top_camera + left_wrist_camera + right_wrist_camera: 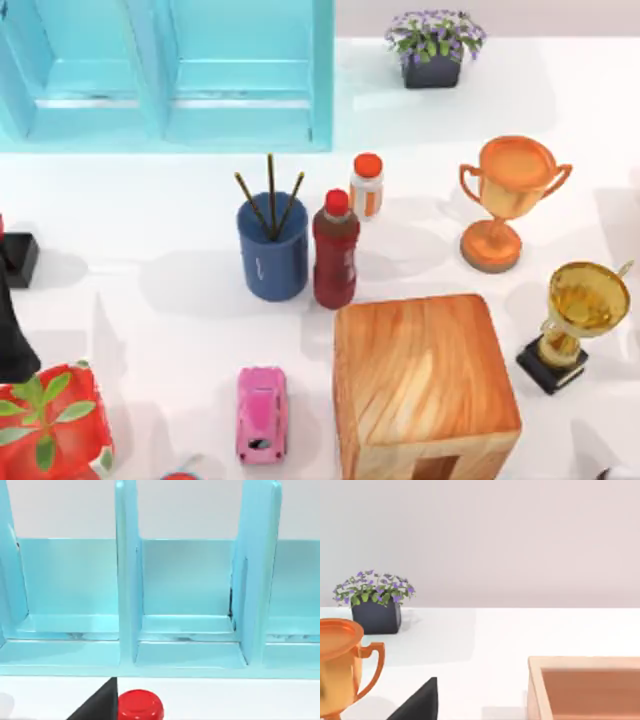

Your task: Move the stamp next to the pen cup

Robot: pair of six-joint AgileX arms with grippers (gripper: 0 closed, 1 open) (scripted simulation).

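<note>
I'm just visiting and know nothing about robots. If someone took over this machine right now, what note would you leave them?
Left pincer: at the table's left edge, right by the stamp. The stamp's red knob sits close beside it in the left wrist view. No grasp is evident.
Right pincer: idle on the right side, near the orange trophy and the wooden box.
Pen cup: mid-table, next to the dark red bottle, far from the stamp.
Done: the stamp is not yet by the cup.
Left: grasp the stamp, carry it right and set it down, probably on the cup's open left side.

white table [150, 290], pen cup [272, 250] (blue), bottle [335, 255]
</note>
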